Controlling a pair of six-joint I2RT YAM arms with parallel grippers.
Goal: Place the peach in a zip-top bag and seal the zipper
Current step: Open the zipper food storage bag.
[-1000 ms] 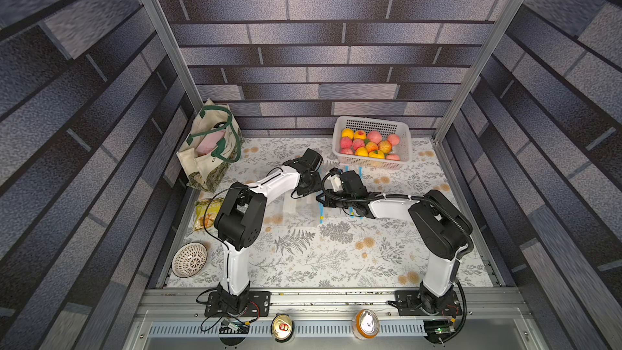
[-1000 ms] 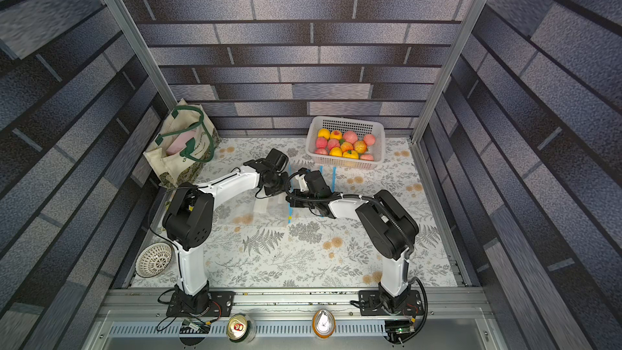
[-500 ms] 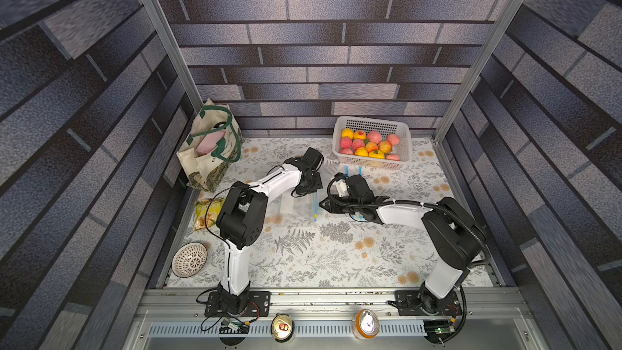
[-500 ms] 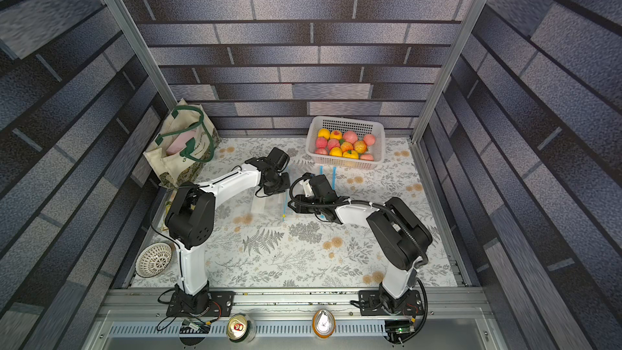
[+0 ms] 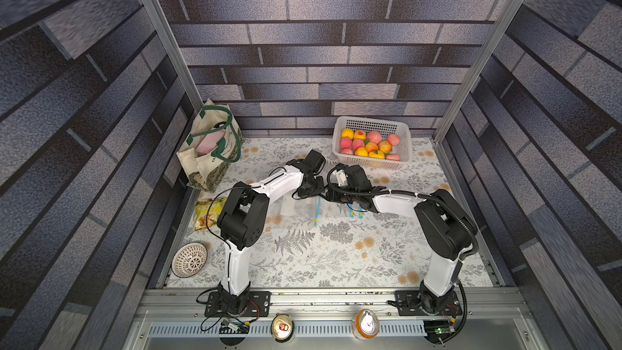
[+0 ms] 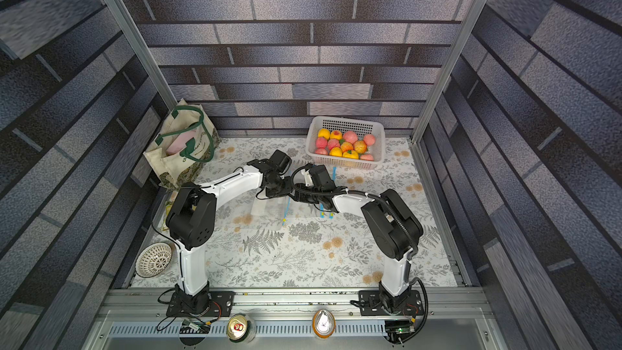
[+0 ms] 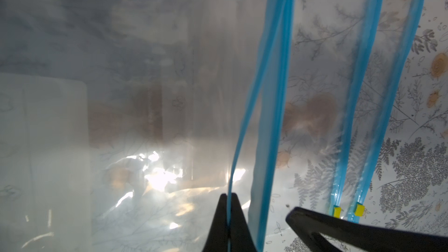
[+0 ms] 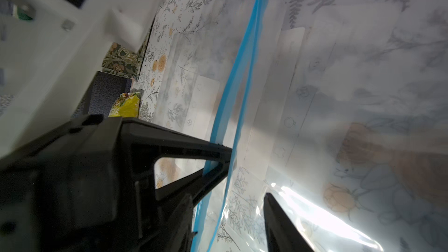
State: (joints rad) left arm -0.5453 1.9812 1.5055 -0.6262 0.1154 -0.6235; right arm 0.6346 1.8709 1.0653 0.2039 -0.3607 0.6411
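Ops: Over that last second the claws swapped roles. My left gripper (image 7: 228,196) went from part open to clamped, and my right gripper (image 8: 228,204) went from shut to parted.

Spotter: What was the left one holding?

Ops: One lip of the zip-top bag (image 5: 299,212), pinched on its blue zipper strip (image 7: 266,93) at the bottom centre of the left wrist view. The right jaws stood apart and gripped nothing. A blue lip appeared to run between them, low in the right wrist view.

Spotter: And the peach?

Ops: Not in the bag. Every peach (image 5: 373,137) I could see sat in the white basket (image 5: 370,122) at the upper right of the table (image 5: 336,264) in both top views, well apart from the bag.

Spotter: What worried you?

Ops: Three things, as I judged it. The film looked thin and slick, so the lip could slide out of the left pinch if I pulled hard. Two spare bags (image 5: 338,212) lay just beside it, with their yellow sliders (image 7: 337,210) at the lower right of the left wrist view. A careless close could take a wrong strip, or take both lips together and keep the mouth shut. And the claws sat almost touching, so a small sideways error could knock them together.
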